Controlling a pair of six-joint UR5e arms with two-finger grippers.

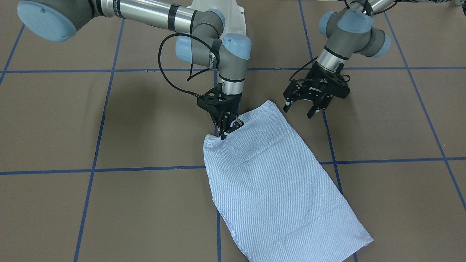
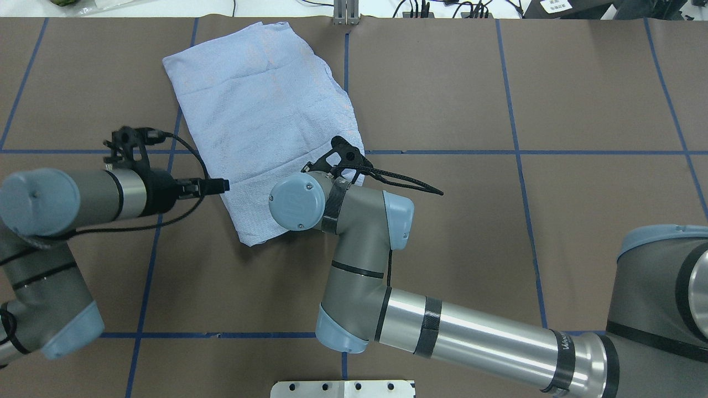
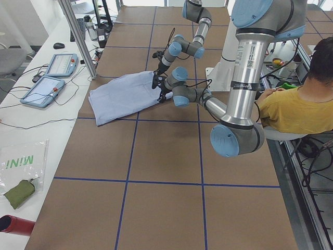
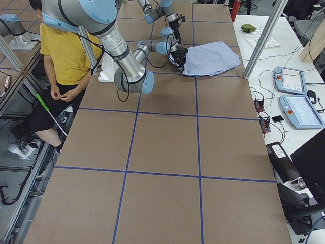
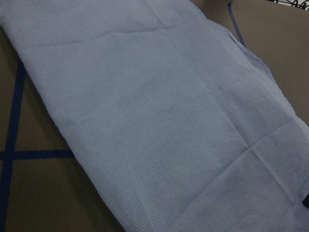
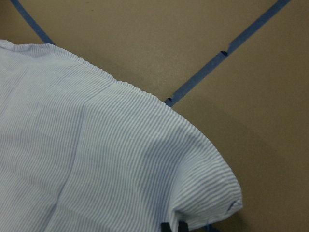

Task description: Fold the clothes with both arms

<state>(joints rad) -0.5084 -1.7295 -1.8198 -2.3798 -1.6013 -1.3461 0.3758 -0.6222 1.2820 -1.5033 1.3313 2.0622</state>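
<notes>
The light blue striped shirt [image 1: 276,182] lies folded into a flat, long rectangle on the brown table; it also shows in the overhead view [image 2: 265,110]. My right gripper [image 1: 230,130] points down at the shirt's near edge and is shut on the fabric, which bunches a little beside it. The right wrist view shows that shirt corner [image 6: 96,159] close up. My left gripper [image 1: 298,112] is open and empty, hovering just beside the shirt's other near corner without touching it. The left wrist view looks across the flat shirt [image 5: 154,116]. Collar, buttons and pocket are hidden.
Blue tape lines [image 1: 145,168] grid the table. The white pedestal base [image 2: 343,388] stands at the robot's edge. A metal post [image 2: 345,14] stands at the far edge by the shirt. Two pendants [image 3: 52,78] lie on a side table. A seated person in yellow [image 3: 296,112] is behind the robot.
</notes>
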